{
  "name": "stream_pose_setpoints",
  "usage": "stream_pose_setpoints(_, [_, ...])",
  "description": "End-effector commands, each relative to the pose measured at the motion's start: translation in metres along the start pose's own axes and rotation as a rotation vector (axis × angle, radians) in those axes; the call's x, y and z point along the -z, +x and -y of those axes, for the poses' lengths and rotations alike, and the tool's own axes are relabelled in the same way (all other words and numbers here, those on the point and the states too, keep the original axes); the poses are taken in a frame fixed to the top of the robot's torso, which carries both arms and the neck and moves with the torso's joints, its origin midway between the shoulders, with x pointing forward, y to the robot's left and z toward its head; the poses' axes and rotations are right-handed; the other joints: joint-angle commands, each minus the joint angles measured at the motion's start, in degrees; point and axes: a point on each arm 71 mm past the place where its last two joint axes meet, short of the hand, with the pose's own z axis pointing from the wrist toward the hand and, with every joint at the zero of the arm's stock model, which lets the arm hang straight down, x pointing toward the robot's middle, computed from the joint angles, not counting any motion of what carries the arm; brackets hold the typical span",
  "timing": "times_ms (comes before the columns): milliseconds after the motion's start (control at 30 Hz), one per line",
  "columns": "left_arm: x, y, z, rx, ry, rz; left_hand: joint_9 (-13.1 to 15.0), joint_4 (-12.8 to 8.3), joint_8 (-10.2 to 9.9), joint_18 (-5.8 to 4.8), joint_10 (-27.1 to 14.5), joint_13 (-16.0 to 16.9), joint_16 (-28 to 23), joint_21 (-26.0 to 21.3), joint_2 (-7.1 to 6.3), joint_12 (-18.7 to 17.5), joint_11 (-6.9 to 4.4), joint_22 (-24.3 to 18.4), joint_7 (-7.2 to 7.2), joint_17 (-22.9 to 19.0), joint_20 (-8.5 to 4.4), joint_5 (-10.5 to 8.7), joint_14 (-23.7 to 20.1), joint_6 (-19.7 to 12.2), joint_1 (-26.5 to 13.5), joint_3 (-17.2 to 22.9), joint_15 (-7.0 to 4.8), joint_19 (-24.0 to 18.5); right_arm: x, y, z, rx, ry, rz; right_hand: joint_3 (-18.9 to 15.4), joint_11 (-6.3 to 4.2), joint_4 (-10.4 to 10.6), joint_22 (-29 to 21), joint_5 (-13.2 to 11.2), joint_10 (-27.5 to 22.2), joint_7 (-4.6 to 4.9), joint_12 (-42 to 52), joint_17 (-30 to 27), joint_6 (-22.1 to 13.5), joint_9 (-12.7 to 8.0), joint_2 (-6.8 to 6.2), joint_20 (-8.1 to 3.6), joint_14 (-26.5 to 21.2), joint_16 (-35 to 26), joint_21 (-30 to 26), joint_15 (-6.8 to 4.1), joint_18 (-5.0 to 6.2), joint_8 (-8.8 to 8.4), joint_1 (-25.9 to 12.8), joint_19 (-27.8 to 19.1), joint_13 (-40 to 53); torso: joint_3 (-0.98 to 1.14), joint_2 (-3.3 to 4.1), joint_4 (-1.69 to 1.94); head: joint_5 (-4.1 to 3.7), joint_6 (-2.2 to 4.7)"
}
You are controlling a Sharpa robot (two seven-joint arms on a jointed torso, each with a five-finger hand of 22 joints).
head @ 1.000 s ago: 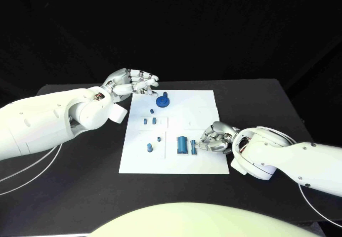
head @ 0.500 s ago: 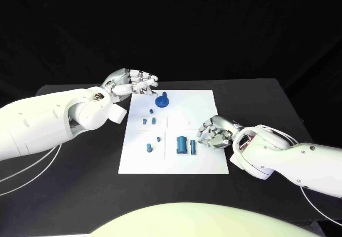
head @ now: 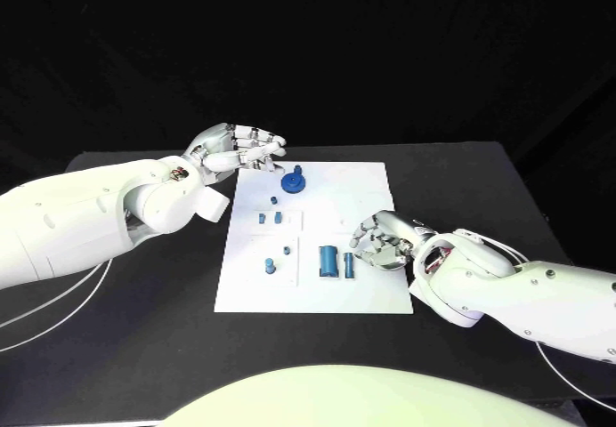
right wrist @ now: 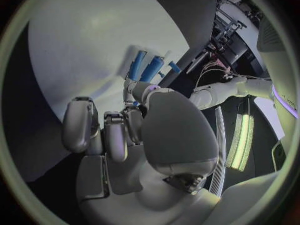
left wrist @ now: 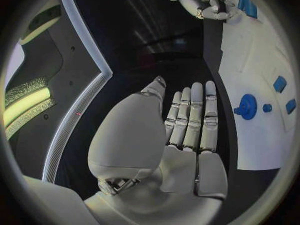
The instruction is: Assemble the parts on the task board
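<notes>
In the head view, the white rectangular task board [head: 336, 187] is seen at the centre of the frame on the black table [head: 475, 187]; a round blue knobbed part [head: 294, 182] is found near the board's upper left; two small blue pegs [head: 270, 216] are set just below it; two more small blue pegs are placed lower left; a wide blue cylinder [head: 328, 260] and a slim blue cylinder [head: 348, 265] are laid side by side at the lower centre. The silver left hand [head: 240, 149] is seen at the board's upper left corner, its fingers extended nearly straight, with nothing visibly held; the silver right hand [head: 384, 240] is seen just right of the slim cylinder, fingers bent and apart, nothing grasped.

In the left wrist view, the left hand [left wrist: 187, 130] is shown with fingers extended side by side over the dark table, empty; the round knobbed part [left wrist: 247, 106] is seen on the board [left wrist: 256, 145] at centre right; the right hand [left wrist: 203, 0] is seen at the top of the frame.

In the right wrist view, the right hand [right wrist: 122, 130] is shown with fingers bent and separated, nothing held; the two cylinders [right wrist: 144, 67] are seen just beyond the fingertips on the board [right wrist: 81, 45], above centre; whether they are touched cannot be told.
</notes>
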Motion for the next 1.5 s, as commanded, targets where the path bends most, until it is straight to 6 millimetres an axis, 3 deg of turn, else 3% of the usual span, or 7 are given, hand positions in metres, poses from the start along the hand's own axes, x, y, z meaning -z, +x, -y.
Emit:
stream_pose_setpoints(33, [-0.001, 0.002, 0.001, 0.004, 0.009, -0.017, 0.0, 0.0, 0.3, 0.25, -0.5, -0.1, 0.4, -0.2, -0.03, 0.2, 0.01, 0.0, 1.1, -0.1, 0.15, 0.19, -0.3, -0.3, 0.6, 0.3, 0.05, 0.4, 0.0, 0.003, -0.005, 0.015, -0.037, -0.014, 0.3, 0.32, 0.1, 10.0, -0.2, 0.1, 0.21, -0.1, 10.4, 0.4, -0.1, 0.17, 0.46, 5.0, -0.1, 0.0, 0.52, -0.63, -0.36, -0.9, 0.0, 4.3, -0.01, -0.02, -0.08, 0.15, 0.01])
stream_pose_setpoints(200, [0.0, 0.001, 0.001, 0.004, 0.008, -0.016, 0.0, 0.0, 0.3, 0.25, -0.5, -0.1, 0.4, -0.2, -0.03, 0.2, 0.01, 0.0, 1.1, -0.1, 0.15, 0.19, -0.3, -0.3, 0.6, 0.3, 0.05, 0.4, 0.001, 0.005, -0.008, 0.01, -0.042, -0.027, 0.4, 0.28, 0.1, 10.1, -0.2, 0.2, 0.14, 0.0, 10.4, 0.7, -0.2, 0.37, 0.49, 5.0, 0.0, 0.1, 0.51, -0.64, -0.42, -1.2, 0.0, 4.4, 0.01, -0.02, -0.23, 0.23, 0.01])
stream_pose_setpoints(900, [0.0, 0.0, 0.001, 0.003, 0.004, -0.014, -0.1, 0.0, 0.3, 0.24, -0.5, -0.1, 0.4, -0.2, -0.03, 0.2, 0.03, -0.1, 1.12, -0.1, 0.15, 0.15, -0.3, -0.3, 0.6, 0.3, 0.06, 0.4, -0.001, 0.016, -0.004, 0.011, -0.014, -0.092, 0.7, 0.14, 0.4, 10.1, -0.3, 0.3, -0.06, 0.2, 10.5, 1.4, -0.3, 1.26, 0.5, 5.1, 0.0, 0.3, 0.42, -0.64, -0.66, -2.8, 0.0, 4.5, 0.03, -0.06, -0.06, 0.1, 0.01])
stream_pose_setpoints(1500, [0.0, 0.0, 0.0, 0.002, 0.003, -0.014, -0.1, 0.0, 0.3, 0.24, -0.5, -0.1, 0.4, -0.2, -0.03, 0.2, 0.03, -0.1, 1.12, -0.1, 0.15, 0.15, -0.3, -0.3, 0.6, 0.3, 0.06, 0.4, -0.002, 0.01, -0.005, -0.029, -0.022, 0.02, -0.4, 0.2, 2.0, 9.8, -0.3, 0.0, 0.01, -0.2, 10.2, 1.0, -0.7, 0.32, 0.52, 5.0, -0.1, -0.6, 0.46, -0.48, -1.63, -6.2, -0.3, 4.2, -0.06, -0.05, -0.04, 0.16, 0.01])
